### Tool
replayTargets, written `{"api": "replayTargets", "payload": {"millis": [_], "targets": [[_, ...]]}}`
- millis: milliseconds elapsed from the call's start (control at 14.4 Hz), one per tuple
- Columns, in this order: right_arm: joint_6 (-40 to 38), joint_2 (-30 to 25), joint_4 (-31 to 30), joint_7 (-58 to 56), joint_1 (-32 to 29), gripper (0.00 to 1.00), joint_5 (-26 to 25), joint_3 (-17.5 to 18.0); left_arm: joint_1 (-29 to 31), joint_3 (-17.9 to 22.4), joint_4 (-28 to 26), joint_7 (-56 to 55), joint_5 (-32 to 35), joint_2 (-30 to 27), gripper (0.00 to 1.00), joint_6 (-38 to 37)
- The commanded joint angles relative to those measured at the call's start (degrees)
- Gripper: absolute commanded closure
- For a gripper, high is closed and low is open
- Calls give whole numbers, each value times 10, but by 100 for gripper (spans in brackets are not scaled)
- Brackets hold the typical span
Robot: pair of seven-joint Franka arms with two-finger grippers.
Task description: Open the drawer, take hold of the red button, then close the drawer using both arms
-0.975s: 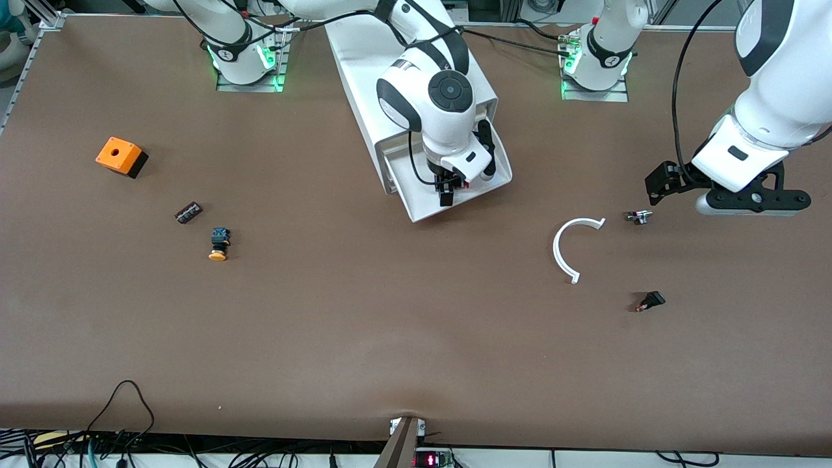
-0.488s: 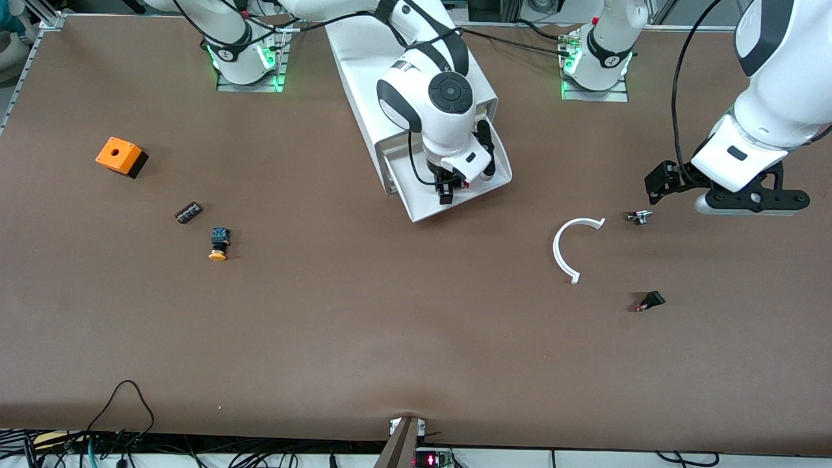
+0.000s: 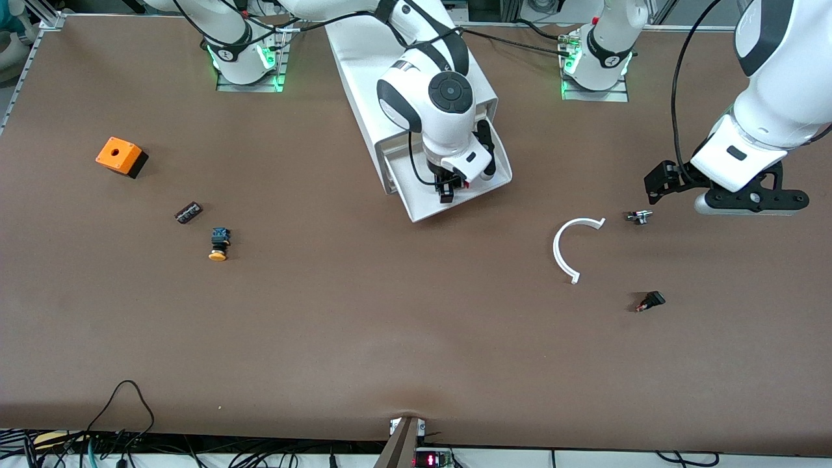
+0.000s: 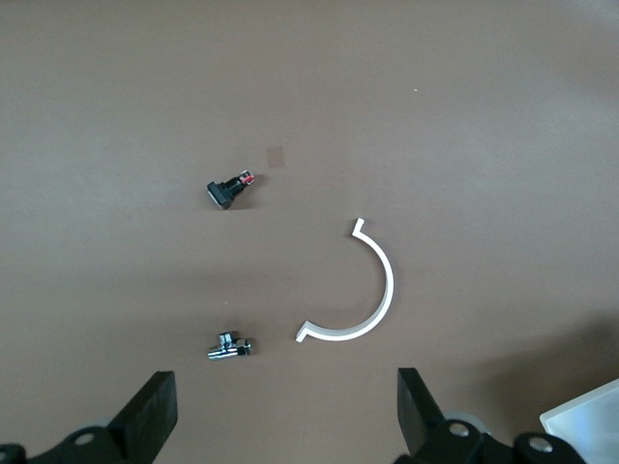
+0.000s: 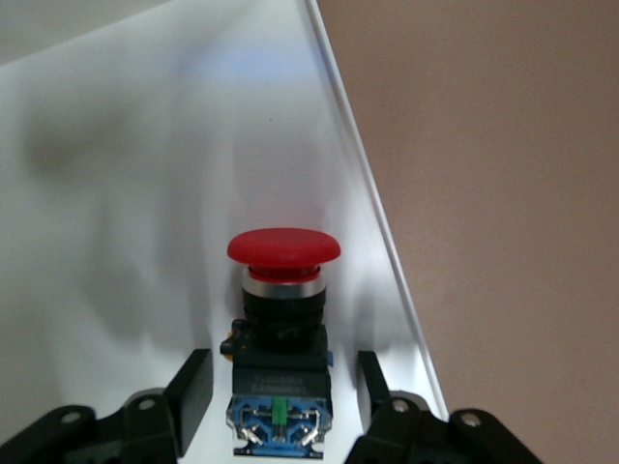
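The drawer (image 3: 416, 209) stands pulled out of the white cabinet (image 3: 370, 58). The red-capped button (image 5: 283, 246) lies on the drawer's floor (image 5: 145, 193) close to its side wall, with its blue rear part toward my right gripper. My right gripper (image 5: 283, 387) is down in the drawer and open. Its fingers (image 5: 193, 387) stand on either side of the button's black body with small gaps. In the front view the right gripper (image 3: 446, 190) hides most of the button. My left gripper (image 3: 662, 184) waits, open wide and empty (image 4: 287, 420), over the table near the left arm's end.
A white arc (image 3: 565, 250), a small metal fitting (image 3: 638, 216) and a small black switch (image 3: 650, 301) lie under and near the left gripper. Toward the right arm's end lie an orange cube (image 3: 119, 156), a dark block (image 3: 188, 212) and a yellow-capped button (image 3: 218, 245).
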Motion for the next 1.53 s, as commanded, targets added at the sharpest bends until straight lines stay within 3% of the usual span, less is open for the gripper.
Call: {"api": "replayTargets", "payload": {"millis": [0, 209, 557, 627, 1184, 1463], "targets": [[-4, -3, 4, -2, -1, 37, -9, 5, 3, -1, -7, -4, -24, -9, 0, -5], [-4, -4, 4, -2, -1, 53, -9, 5, 3, -1, -7, -6, -24, -9, 0, -5], [-8, -7, 5, -4, -2, 61, -9, 5, 3, -1, -7, -5, -24, -9, 0, -5], [-8, -7, 5, -4, -2, 67, -9, 5, 3, -1, -7, -6, -24, -9, 0, -5], [-21, -10, 8, -5, -3, 71, -7, 4, 3, -2, -6, -17, -25, -10, 0, -12], [-63, -16, 53, -5, -2, 71, -7, 4, 2, -3, -5, -22, -26, -10, 0, -17]]}}
